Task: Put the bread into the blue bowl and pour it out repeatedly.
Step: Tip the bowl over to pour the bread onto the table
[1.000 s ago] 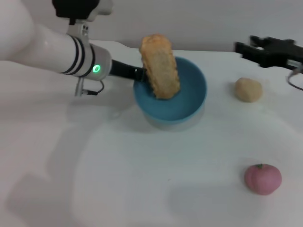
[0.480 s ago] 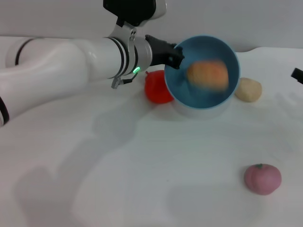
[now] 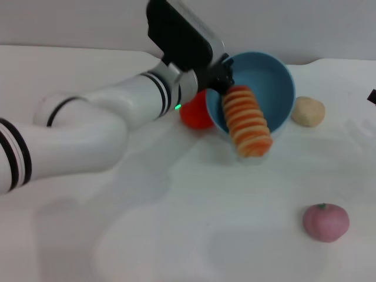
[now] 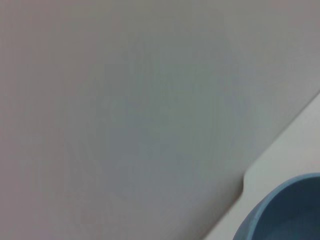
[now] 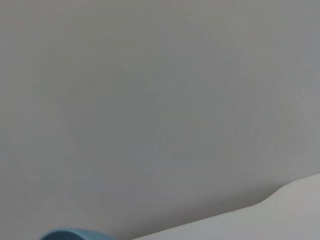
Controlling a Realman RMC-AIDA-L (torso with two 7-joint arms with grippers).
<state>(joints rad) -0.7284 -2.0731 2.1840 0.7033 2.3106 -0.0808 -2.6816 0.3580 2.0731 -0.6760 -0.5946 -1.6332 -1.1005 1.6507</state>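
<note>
Your left gripper (image 3: 220, 75), upper centre of the head view, is clamped on the rim of the tipped blue bowl (image 3: 267, 82). The bread (image 3: 247, 120) is sliding out over the lip, ridged underside up, so this pour is nearly done; tipping the bowl further to empty it comes next. Right gripper barely shows at the right edge.

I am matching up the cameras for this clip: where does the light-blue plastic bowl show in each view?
Head view: the round light-blue plastic bowl is upper centre-right, tipped up on edge, held at its rim by the left gripper.
Left wrist view: only a curved piece of the bowl shows in the lower right corner.
Right wrist view: a thin sliver shows at the bottom left edge.
Shared landmark: the white table.
</note>
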